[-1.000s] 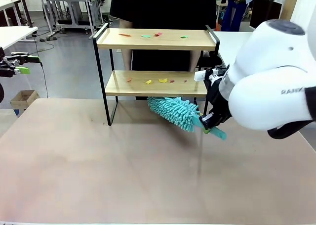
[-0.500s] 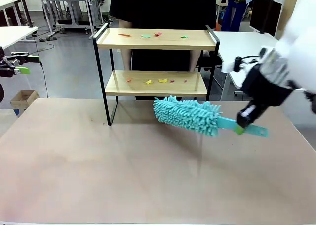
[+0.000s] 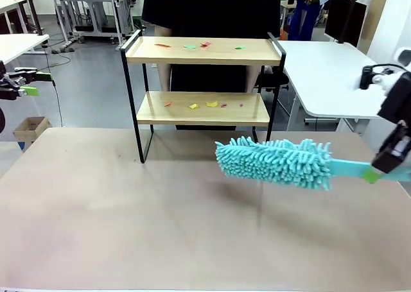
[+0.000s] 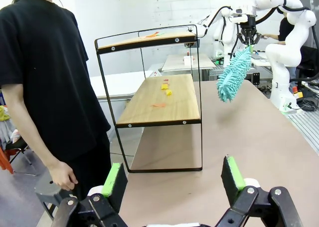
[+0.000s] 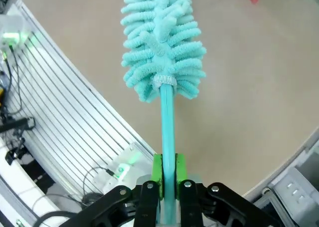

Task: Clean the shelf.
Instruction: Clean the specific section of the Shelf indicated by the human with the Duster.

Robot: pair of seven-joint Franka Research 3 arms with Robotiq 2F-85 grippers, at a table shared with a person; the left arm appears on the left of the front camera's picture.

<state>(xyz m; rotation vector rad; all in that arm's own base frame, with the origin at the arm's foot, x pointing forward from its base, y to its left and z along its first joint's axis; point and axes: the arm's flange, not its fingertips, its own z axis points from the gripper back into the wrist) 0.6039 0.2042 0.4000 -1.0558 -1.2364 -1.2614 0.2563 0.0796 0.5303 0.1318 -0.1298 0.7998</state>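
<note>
We hold the teal duster by its handle in the clenched right gripper, above the table's right edge; the left gripper hangs released; the shelf stands at the far edge, scraps on both boards; next, we judge, comes lifting the head level with a board.

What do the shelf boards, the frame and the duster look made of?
Boards: light wood or wood-look laminate, matte, with faint grain.
Frame: thin metal, black and probably painted; the rails are slim and held by screws.
Duster head: teal chenille microfibre, by its soft noodle-like strands.
Handle: likely plastic; it is flat, smooth and teal.
</note>
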